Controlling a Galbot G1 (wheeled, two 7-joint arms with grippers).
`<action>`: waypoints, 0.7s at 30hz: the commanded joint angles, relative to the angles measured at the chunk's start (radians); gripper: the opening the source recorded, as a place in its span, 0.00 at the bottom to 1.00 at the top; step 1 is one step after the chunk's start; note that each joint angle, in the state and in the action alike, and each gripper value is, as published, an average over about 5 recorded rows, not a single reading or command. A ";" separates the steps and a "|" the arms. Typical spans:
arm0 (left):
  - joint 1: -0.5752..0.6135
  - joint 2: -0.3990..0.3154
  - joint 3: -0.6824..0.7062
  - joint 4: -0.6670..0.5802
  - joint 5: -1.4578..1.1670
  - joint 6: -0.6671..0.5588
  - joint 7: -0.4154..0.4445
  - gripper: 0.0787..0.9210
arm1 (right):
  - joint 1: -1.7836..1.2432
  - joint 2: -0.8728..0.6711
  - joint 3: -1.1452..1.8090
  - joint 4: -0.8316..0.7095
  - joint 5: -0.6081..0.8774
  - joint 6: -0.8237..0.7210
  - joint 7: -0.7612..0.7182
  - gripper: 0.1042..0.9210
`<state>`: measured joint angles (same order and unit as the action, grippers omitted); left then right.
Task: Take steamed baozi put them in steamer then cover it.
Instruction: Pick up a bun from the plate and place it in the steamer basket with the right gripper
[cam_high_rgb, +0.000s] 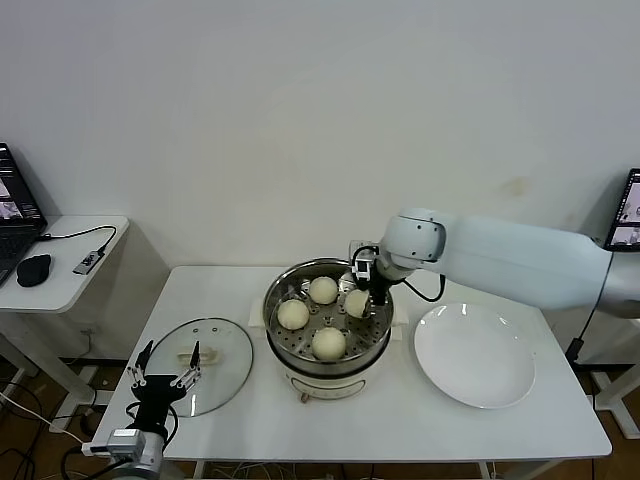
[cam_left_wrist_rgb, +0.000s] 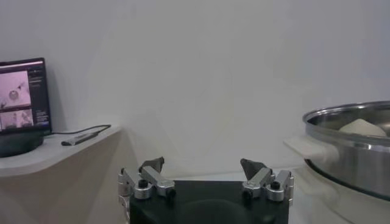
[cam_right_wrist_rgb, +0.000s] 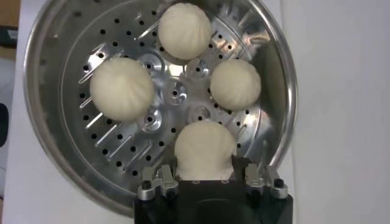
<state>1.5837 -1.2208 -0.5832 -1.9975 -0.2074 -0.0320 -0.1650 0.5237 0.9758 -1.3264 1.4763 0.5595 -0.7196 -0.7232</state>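
Steamer at table centre: four baozi on its perforated tray, one between the fingers of the right gripper near the rim, three beyond; cover flat beside the pot under the open, empty left gripper; white plate bare alongside.

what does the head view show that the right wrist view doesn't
Only the head view shows the cover lying on the table left of the steamer, the empty plate on its right, and the left gripper open near the cover. Both views show the right gripper around the fourth baozi. Both show four baozi inside the steamer.
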 joint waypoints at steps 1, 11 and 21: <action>0.001 0.000 -0.001 0.000 0.001 -0.001 0.000 0.88 | -0.041 0.022 0.008 -0.019 -0.015 -0.009 0.012 0.58; 0.002 -0.003 -0.001 -0.002 0.003 -0.002 0.000 0.88 | -0.034 0.005 0.036 -0.002 -0.025 -0.009 0.007 0.71; -0.004 -0.001 -0.002 0.003 0.002 -0.001 -0.001 0.88 | 0.004 -0.137 0.161 0.139 -0.009 -0.007 0.011 0.88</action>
<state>1.5801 -1.2229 -0.5848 -1.9960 -0.2050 -0.0337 -0.1659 0.5185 0.9325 -1.2542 1.5214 0.5455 -0.7252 -0.7323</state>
